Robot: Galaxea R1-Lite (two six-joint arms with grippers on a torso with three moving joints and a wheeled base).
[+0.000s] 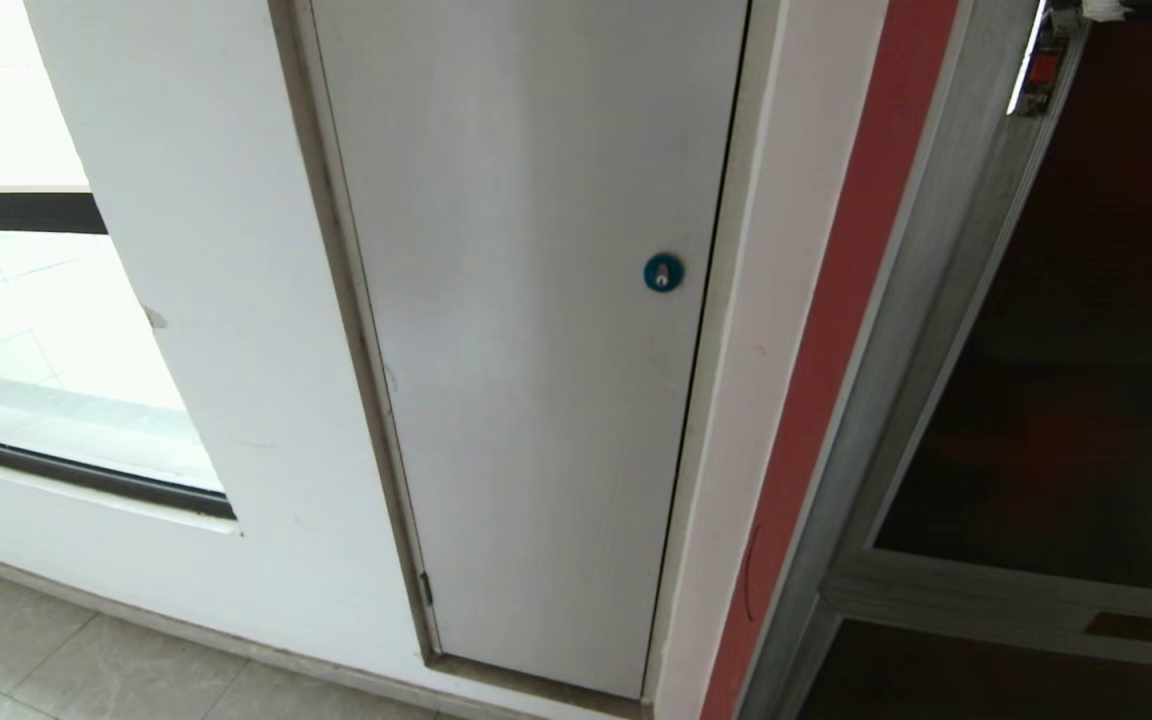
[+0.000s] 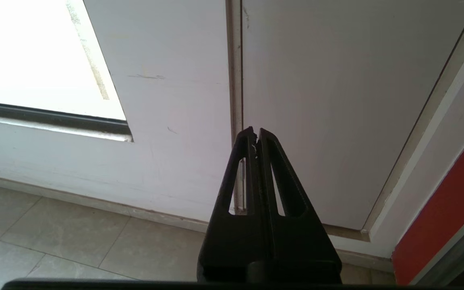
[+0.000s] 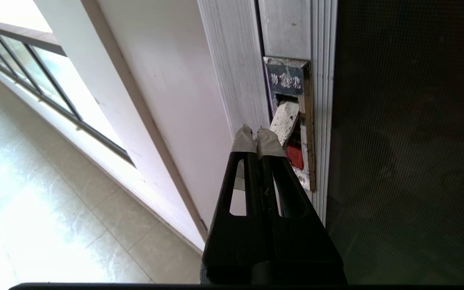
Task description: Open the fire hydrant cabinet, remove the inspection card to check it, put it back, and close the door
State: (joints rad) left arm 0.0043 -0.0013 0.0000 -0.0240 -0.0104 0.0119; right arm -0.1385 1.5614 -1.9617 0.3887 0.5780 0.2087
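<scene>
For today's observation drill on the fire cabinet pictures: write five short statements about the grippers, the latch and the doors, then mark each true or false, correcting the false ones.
1. The right gripper is shut. True.
2. The right gripper's tips are near the latch on the door frame. True.
3. The left gripper holds the inspection card. False: it is shut on nothing, facing the white door.
4. The white door's lock is red. False: it is blue.
5. The glass door is swung wide open, showing the hose reel. False: no reel shows; the dark panel sits in its frame with the latch not yet worked.
</scene>
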